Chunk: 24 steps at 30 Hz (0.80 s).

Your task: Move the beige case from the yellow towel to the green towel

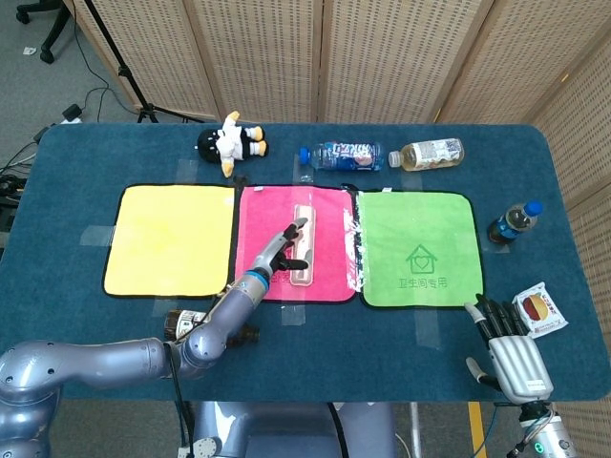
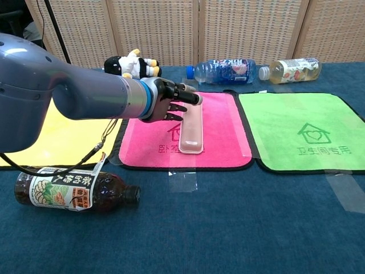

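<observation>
The beige case [image 2: 191, 130] lies flat on the pink towel [image 2: 219, 137], a little toward the green towel's side of the pink one. The pink towel is the middle one. The yellow towel [image 1: 167, 239] is just beside it on one side and the green towel [image 2: 305, 132] is just beside it on the other side. All three lie on the blue tabletop [image 2: 239, 222].

The left hand [image 2: 171, 101] is over the middle of the beige case. Its fingers [image 2: 188, 97] are bent down onto the case, with the thumb held apart from them. They are not wrapped around it.

The right hand [image 1: 511, 348] is held above the tabletop, past the near corner of the green towel. Its fingers are spread apart and hold nothing.

A dark brown bottle [image 2: 74, 189] lies on its side in front of the pink towel's near corner, by the yellow towel. A black and white toy [image 2: 131, 65] and a lying bottle with a blue label [image 2: 223, 71] are behind the pink towel, and a lying bottle with yellow drink is behind the green towel. A small snack pack [image 1: 539, 310] lies near the right hand, and a bottle with a blue cap [image 1: 514, 223] stands to the right of the green towel.
</observation>
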Each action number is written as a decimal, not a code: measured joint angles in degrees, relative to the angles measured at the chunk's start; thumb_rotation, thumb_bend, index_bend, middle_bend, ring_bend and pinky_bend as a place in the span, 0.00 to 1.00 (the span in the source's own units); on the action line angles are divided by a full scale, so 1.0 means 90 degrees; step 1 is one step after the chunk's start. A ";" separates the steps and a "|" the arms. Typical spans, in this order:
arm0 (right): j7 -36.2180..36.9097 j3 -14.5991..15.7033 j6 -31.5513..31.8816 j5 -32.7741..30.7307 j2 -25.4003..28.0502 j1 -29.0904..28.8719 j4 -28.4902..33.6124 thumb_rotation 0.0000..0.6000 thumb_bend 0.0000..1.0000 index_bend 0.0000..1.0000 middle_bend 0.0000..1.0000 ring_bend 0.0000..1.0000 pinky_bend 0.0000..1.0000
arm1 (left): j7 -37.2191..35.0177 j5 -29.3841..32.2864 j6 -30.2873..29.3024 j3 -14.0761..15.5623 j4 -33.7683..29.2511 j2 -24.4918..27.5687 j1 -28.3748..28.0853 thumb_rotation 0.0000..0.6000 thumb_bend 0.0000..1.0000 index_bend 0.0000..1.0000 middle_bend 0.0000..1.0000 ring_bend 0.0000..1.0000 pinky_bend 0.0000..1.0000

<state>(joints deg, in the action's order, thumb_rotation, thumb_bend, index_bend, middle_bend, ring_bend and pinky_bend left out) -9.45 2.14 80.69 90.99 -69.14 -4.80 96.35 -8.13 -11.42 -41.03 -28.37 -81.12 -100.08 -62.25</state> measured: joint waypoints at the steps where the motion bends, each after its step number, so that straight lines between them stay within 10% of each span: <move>1: 0.0008 -0.0002 0.0009 0.0002 0.0005 0.0002 0.0001 1.00 0.35 0.07 0.00 0.00 0.00 | 0.0005 -0.0010 -0.0017 0.0001 -0.0030 0.0023 0.0015 1.00 0.56 0.00 0.00 0.00 0.02; 12: -0.0002 0.0043 0.0082 0.0138 0.0041 0.0027 0.0086 1.00 0.34 0.07 0.00 0.00 0.00 | 0.0589 -0.1169 -0.0786 0.0398 -0.1009 0.1386 0.0646 1.00 0.55 0.00 0.00 0.00 0.02; 24: -0.0120 0.0116 0.0144 0.0351 0.0015 0.0040 0.0167 1.00 0.35 0.07 0.00 0.00 0.00 | 0.1797 -0.3613 -0.2035 0.1608 -0.2149 0.2728 0.1547 1.00 0.38 0.00 0.00 0.00 0.02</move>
<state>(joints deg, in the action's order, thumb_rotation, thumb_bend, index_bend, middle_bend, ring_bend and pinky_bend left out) -10.53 3.18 81.99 94.14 -69.01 -4.44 97.85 8.04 -43.93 -59.35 -13.90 -100.46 -75.53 -48.33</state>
